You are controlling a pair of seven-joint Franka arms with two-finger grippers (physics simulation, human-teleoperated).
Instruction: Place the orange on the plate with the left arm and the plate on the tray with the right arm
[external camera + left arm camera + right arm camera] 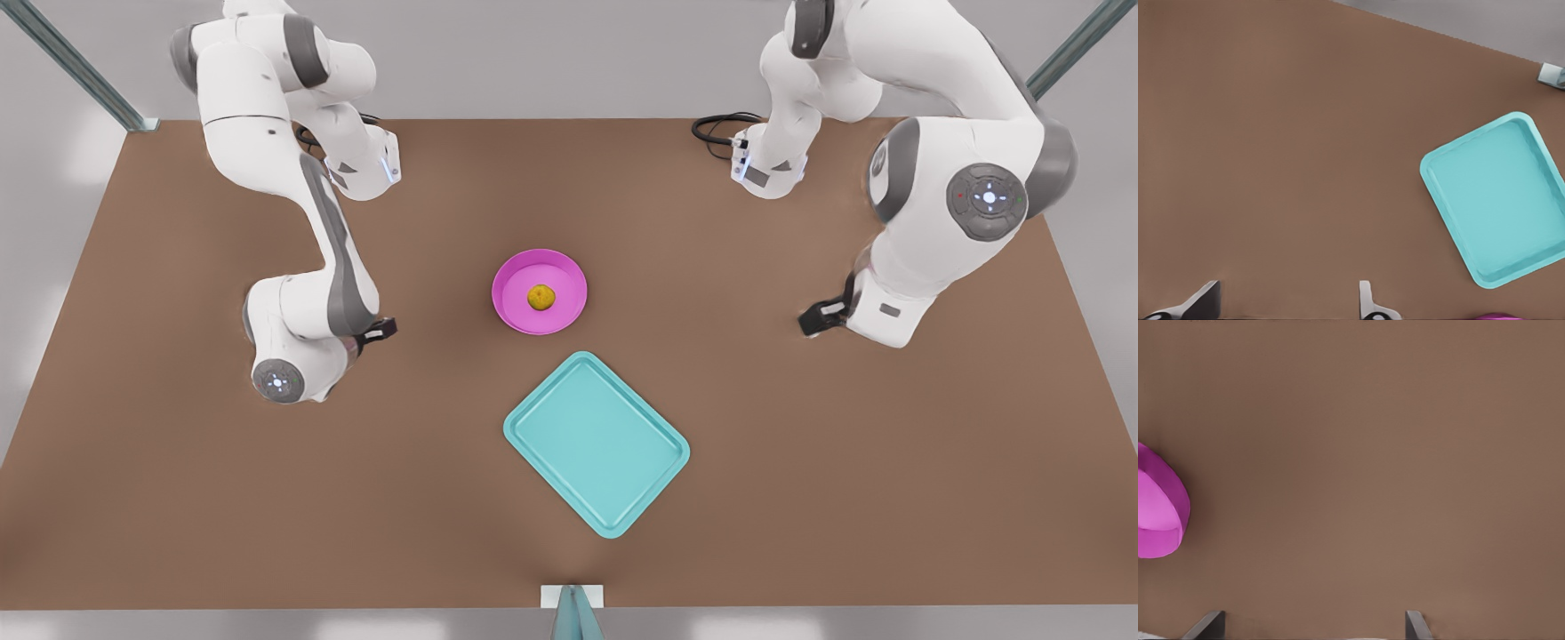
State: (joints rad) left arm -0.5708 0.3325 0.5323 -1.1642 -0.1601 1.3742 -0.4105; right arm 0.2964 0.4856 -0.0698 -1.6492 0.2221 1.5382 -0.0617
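The small yellow-orange orange [541,297] rests in the middle of the magenta plate [516,293], which stands on the brown table at its centre. Nearer the front edge lies the teal tray [596,443], apart from the plate and with nothing on it. My left gripper [816,318] hangs at the front view's right, well away from the plate. In its wrist view it is open [1285,305], with the tray [1498,200] ahead. My right gripper [380,331] waits at the front view's left, open [1313,627], with the plate's rim [1165,500] off to one side.
Bare brown table [889,462] surrounds the plate and tray. Black cables [716,132] lie by the arm bases at the back. A camera post [573,613] stands at the middle of the front edge.
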